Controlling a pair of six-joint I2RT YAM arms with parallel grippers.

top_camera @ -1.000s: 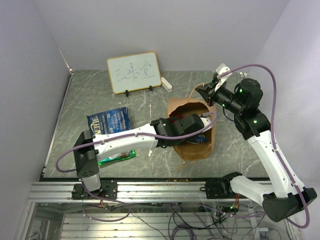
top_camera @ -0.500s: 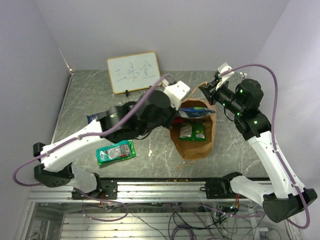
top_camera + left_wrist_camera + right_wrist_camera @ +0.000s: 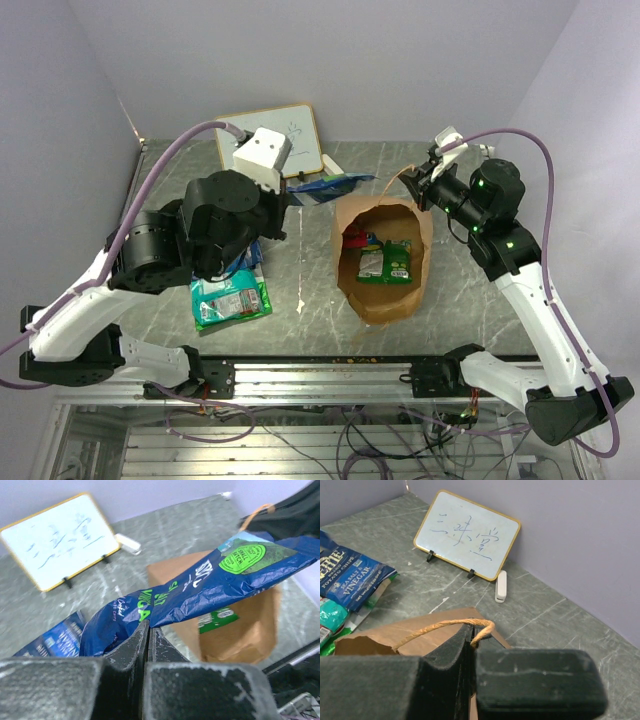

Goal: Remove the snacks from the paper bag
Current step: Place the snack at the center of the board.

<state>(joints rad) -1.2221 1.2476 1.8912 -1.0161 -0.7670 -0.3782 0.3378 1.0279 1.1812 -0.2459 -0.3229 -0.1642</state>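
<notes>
Left gripper point(image 3: 148, 628), jaws closed on one end of a blue snack packet point(image 3: 200, 582), holds it in the air to the left of the paper bag point(image 3: 388, 295). Right gripper point(image 3: 472, 639), jaws closed, pinches the bag's loop handle point(image 3: 445, 625) at the far rim. Green packets point(image 3: 386, 263) lie inside the open bag. A teal-green packet point(image 3: 231, 302) lies on the tabletop point(image 3: 310, 330).

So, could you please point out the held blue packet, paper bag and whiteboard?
held blue packet point(image 3: 210, 582), left wrist view, printed middle
paper bag point(image 3: 385, 300), top external view, bare lower wall
whiteboard point(image 3: 467, 535), right wrist view, written face
</notes>
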